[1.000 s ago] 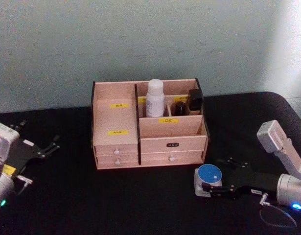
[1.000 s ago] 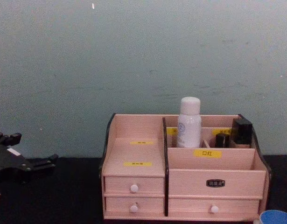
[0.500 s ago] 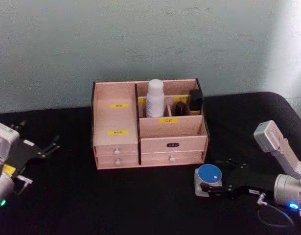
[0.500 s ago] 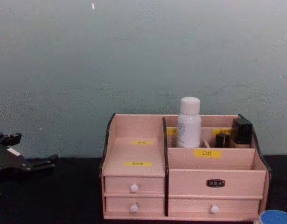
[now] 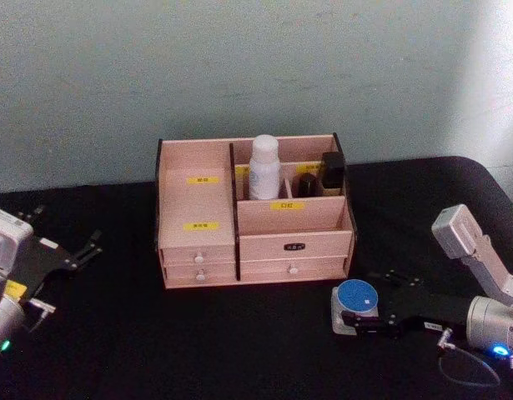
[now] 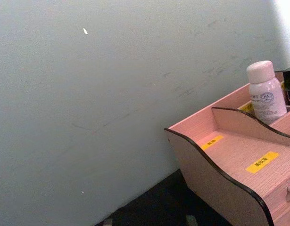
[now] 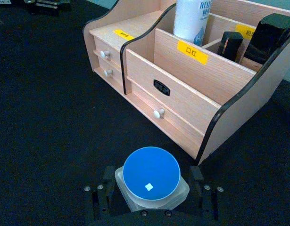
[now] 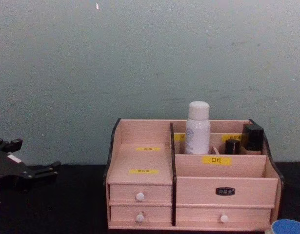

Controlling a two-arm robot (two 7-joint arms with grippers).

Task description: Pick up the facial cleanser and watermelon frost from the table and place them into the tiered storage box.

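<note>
Before the tiered storage box [image 5: 198, 212], toward the robot's right, the blue-lidded jar [image 7: 151, 173] stands on the desk [image 5: 239, 350]. The right gripper [image 7: 153, 182] has its jaws pinching the jar's base, probably low to lift it level. The white cleanser bottle [image 5: 264, 167] is already in a rear compartment. The left gripper [image 5: 64, 233] is parked aside, jaws spread.

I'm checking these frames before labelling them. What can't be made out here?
- Blue-lidded jar at the right gripper: chest view, cut off by the bottom edge.
- White bottle: base hidden behind a divider of the tiered storage box, chest view.
- Drawers: contents hidden by closed fronts.
- Yellow labels: head view, print too small to read.
</note>
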